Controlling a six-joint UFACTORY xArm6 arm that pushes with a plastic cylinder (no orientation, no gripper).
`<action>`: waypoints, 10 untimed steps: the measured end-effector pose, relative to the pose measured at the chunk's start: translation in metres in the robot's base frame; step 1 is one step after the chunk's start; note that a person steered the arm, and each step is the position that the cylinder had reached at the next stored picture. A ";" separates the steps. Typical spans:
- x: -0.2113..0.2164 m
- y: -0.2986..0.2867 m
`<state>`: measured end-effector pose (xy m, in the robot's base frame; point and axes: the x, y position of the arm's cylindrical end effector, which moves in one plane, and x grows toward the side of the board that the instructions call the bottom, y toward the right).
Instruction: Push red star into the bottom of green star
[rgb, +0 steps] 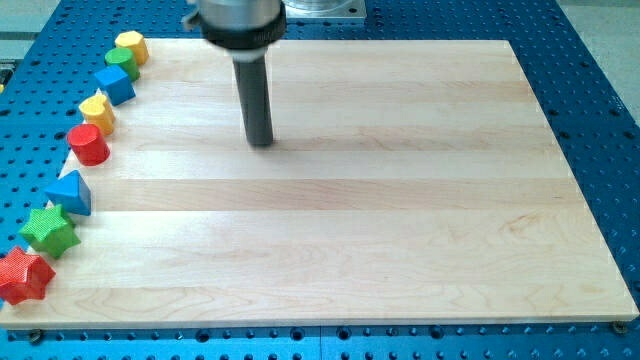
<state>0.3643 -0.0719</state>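
Our tip (260, 142) rests upper centre on the counter (400, 200) — no gripper shows. Red star (24, 276) touches green star (49, 230), lower left — well apart from us.

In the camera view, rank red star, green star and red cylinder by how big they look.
1. Red star-shaped block and green star-shaped block: about alike, and the red one sits nearer the view's bottom, so unranked.
2. Red cylinder block: smallest.

The arm ends in a straight, smooth rod (258, 100) of dark grey, round in section. Its upper end sits in a wider black collar (238, 22) with a rounded lower edge. My tip (260, 143) is cut flat and matches the shaft's colour.
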 end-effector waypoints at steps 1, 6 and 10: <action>-0.080 -0.005; -0.117 -0.016; 0.254 -0.065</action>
<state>0.6183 -0.1365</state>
